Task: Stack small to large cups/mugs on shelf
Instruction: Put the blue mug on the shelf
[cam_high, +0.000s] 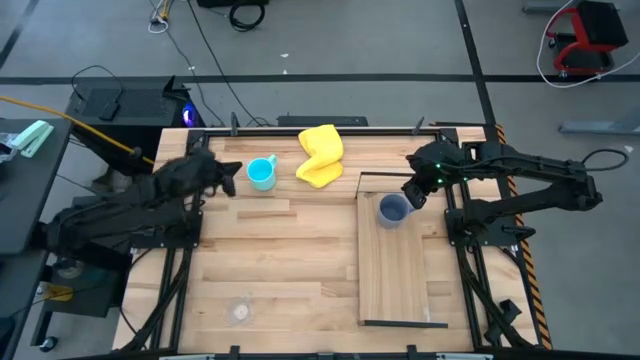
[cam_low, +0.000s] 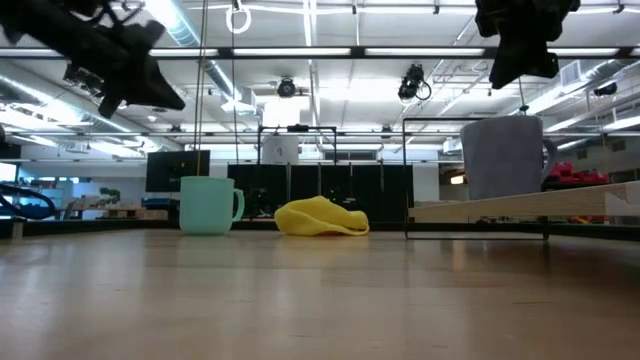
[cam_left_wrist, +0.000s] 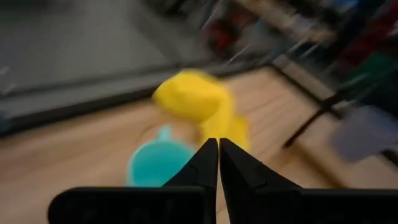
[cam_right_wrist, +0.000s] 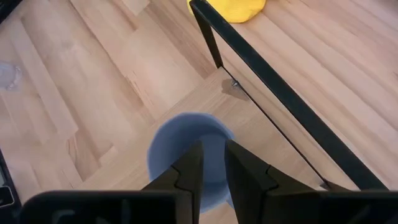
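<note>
The grey-blue mug (cam_high: 392, 209) stands upright on its base at the far end of the shelf (cam_high: 390, 275); it also shows in the low view (cam_low: 505, 158) and the right wrist view (cam_right_wrist: 186, 155). My right gripper (cam_high: 412, 192) hangs just above its rim, fingers a narrow gap apart (cam_right_wrist: 214, 152), touching nothing. The cyan mug (cam_high: 262, 173) stands on the tabletop at the far middle. My left gripper (cam_high: 232, 172) is shut and empty (cam_left_wrist: 218, 146), raised just left of it. The clear cup (cam_high: 240, 312) stands near the table's front left.
A yellow cloth (cam_high: 321, 155) lies crumpled on the table just right of the cyan mug, near the far edge. The shelf's black frame rim (cam_right_wrist: 280, 93) runs along its edges. Bare tabletop (cam_high: 290, 260) lies between the shelf and the clear cup.
</note>
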